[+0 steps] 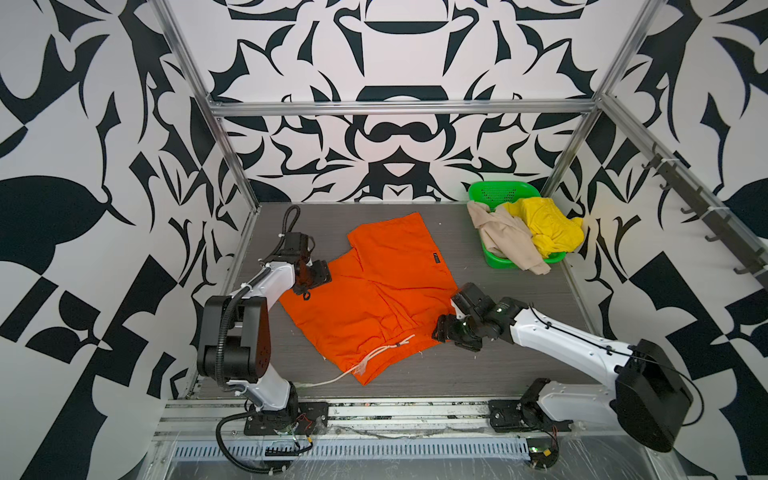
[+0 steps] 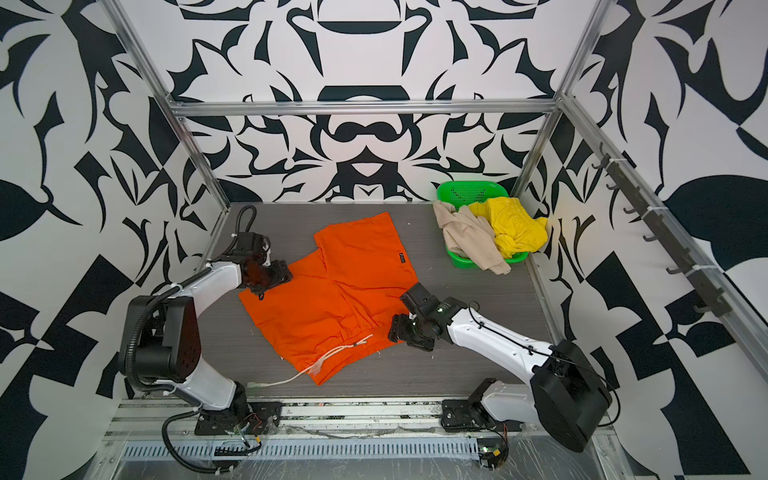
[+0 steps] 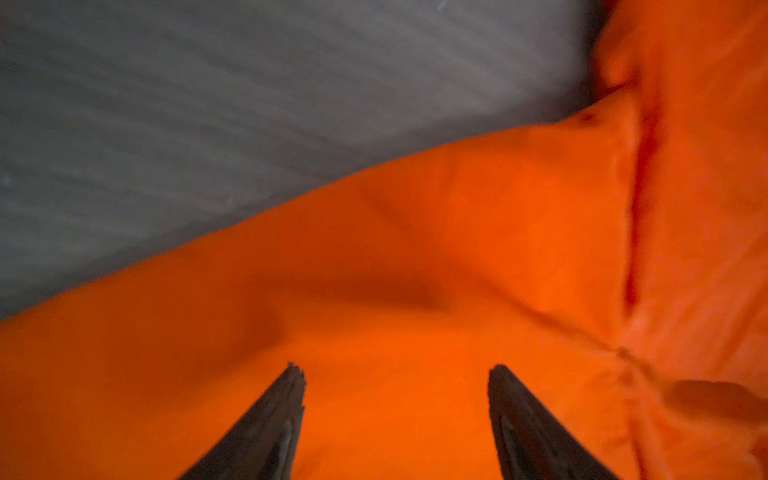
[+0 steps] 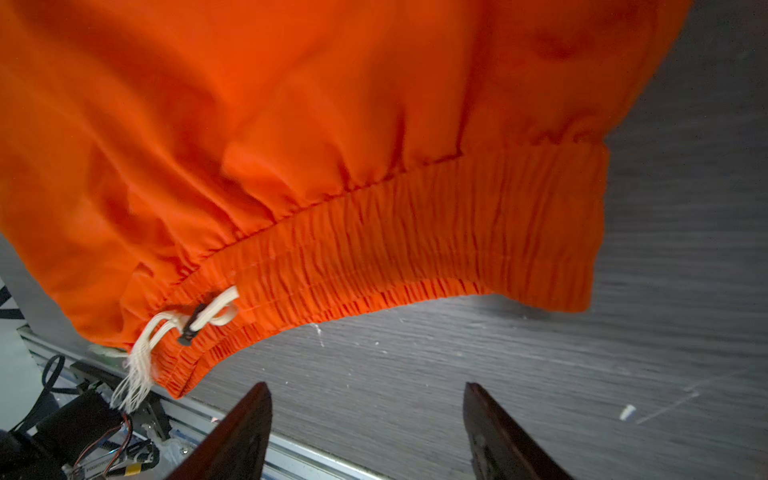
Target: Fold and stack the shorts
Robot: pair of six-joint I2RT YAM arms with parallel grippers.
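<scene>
Closest to the overhead camera, two white-and-black arms [image 1: 561, 336] are anchored along the near edge of a dark grey worktop [image 1: 498, 274]. Orange shorts [image 1: 374, 299] are spread unfolded and askew across its middle, one leg overlapping the other. The left pincer [image 3: 397, 374] is held over the edge of one leg, jaws apart, nothing gripped; whether its tips touch the cloth cannot be told. The right pincer [image 4: 368, 390] is poised over bare worktop, jaws likewise apart, with the gathered waistband [image 4: 415, 232] just ahead of its tips. Well beyond the right pincer, a green basket [image 1: 494, 193] is seen, with beige shorts [image 1: 507, 241] draped over its rim and yellow shorts [image 1: 548, 228] bunched inside. A white drawstring [image 4: 199, 316] is knotted at the waistband, off to one side of the right pincer, its loose end trailed toward the worktop's near edge.

If the jaws are closed too shallowly, only the upper layer may be caught and the fold left lopsided. The loose drawstring could be snagged or dragged off the edge. Because the shorts lie askew, unequal lifts by the two pincers may leave the cloth twisted. The overhanging beige shorts could be tipped out when the basket is reached into.
</scene>
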